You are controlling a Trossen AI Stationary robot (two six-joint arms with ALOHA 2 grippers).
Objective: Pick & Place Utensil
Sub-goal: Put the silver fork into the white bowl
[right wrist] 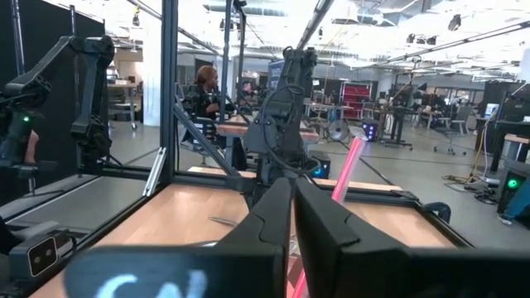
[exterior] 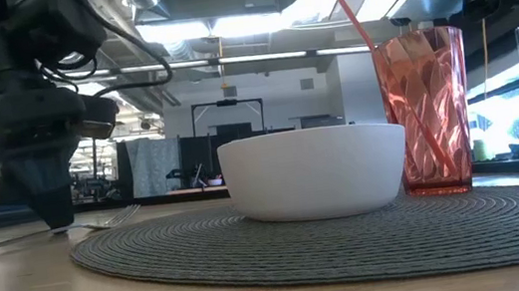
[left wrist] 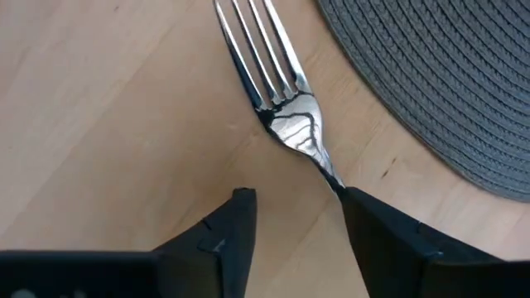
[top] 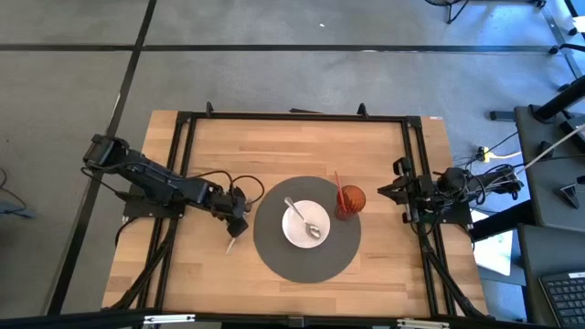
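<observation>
A silver fork [left wrist: 286, 108] lies flat on the wooden table, just left of the round grey placemat [top: 306, 260]; its tines [exterior: 116, 218] point toward the mat in the low view. My left gripper [left wrist: 298, 223] is open and points down over the fork's neck, low above the table [exterior: 53, 221] [top: 237, 225]. The handle end [top: 231, 245] sticks out on its near side. My right gripper [right wrist: 294, 217] is shut and waits at the table's right edge [top: 381, 191]. My left gripper comes from above, its fingers across the fork. The fork's neck [left wrist: 330, 171] runs under the tip of one finger [left wrist: 373, 223]; the other finger [left wrist: 236, 223] stands over bare wood. Whether the finger touches the neck, I cannot tell. The fork lies flat on the table.
On the placemat stand a white bowl [top: 291, 236] with a spoon [top: 303, 219] in it and a red faceted cup [exterior: 427, 108] with a red straw [top: 337, 189]. A black frame [top: 292, 116] runs around the table. Bare wood lies left of the fork.
</observation>
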